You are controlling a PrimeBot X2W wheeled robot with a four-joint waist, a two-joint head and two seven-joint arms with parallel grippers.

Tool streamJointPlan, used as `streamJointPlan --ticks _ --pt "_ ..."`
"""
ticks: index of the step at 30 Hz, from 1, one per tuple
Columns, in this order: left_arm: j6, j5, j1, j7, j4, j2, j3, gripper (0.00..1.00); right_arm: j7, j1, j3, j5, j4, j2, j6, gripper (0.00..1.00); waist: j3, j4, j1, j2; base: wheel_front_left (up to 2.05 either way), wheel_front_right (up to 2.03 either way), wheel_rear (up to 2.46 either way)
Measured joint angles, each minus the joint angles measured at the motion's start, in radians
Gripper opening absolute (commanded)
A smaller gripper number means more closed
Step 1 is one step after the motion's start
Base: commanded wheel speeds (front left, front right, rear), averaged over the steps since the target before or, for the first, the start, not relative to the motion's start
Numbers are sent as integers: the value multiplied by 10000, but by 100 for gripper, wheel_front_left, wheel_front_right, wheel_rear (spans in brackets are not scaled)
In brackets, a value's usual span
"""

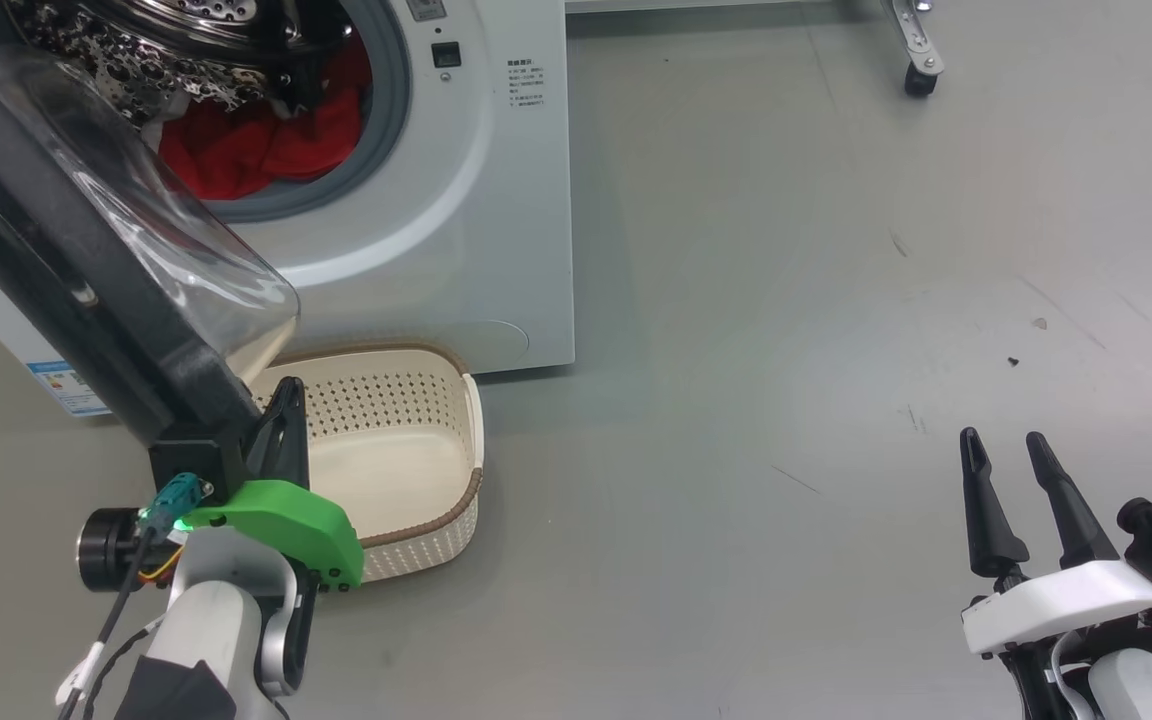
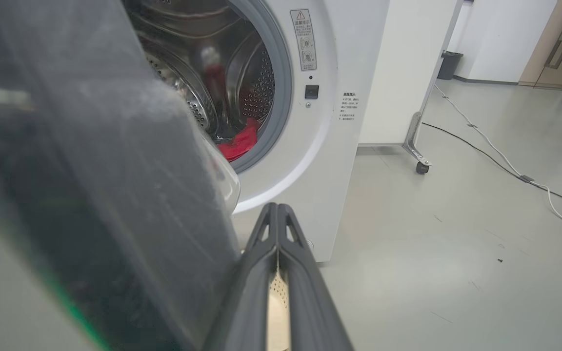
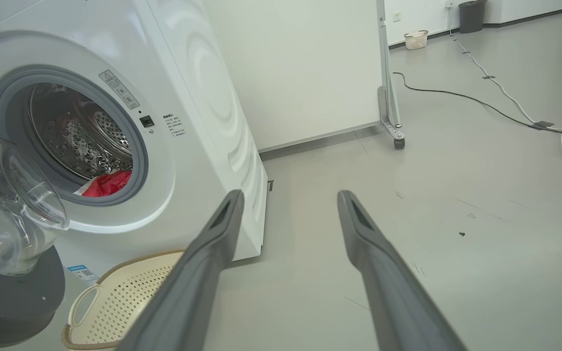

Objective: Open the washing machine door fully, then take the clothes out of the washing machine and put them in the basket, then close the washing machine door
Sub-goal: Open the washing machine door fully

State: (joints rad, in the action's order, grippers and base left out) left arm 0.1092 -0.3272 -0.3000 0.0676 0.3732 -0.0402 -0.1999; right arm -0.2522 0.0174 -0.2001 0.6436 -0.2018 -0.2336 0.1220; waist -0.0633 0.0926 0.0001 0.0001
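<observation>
The washing machine [image 1: 496, 200] stands at the upper left with its door [image 1: 66, 270] swung out toward me, black rim and clear glass bowl showing. Red clothes [image 1: 256, 145] lie in the steel drum. The cream basket [image 1: 466, 400] sits on the floor in front of the machine, with nothing in the part I can see. My left gripper [image 1: 281, 420] is shut, fingers pressed together against the door's lower edge, above the basket's left side. In the left wrist view the door [image 2: 90, 195] looms beside the left gripper [image 2: 277, 209]. Far right, my right gripper [image 1: 1008, 445] is open and holds nothing.
Bare grey floor spreads to the right of the machine. A white partition on a wheeled foot [image 3: 398, 141] stands behind it. Cables [image 3: 505, 114] run across the far floor, with a dark bin [image 3: 471, 14] by the wall.
</observation>
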Motion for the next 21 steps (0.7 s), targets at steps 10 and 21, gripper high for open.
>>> streamJointPlan --ticks 10,21 --pt "0 -88 -20 305 420 81 6 0 0 -51 -77 102 -2 -31 0 100 126 -513 0 -1 0 0 0" --pt "0 -230 -20 410 740 79 -10 0 0 -159 -274 102 -4 -36 0 100 348 -1281 0 0 0 0 0"
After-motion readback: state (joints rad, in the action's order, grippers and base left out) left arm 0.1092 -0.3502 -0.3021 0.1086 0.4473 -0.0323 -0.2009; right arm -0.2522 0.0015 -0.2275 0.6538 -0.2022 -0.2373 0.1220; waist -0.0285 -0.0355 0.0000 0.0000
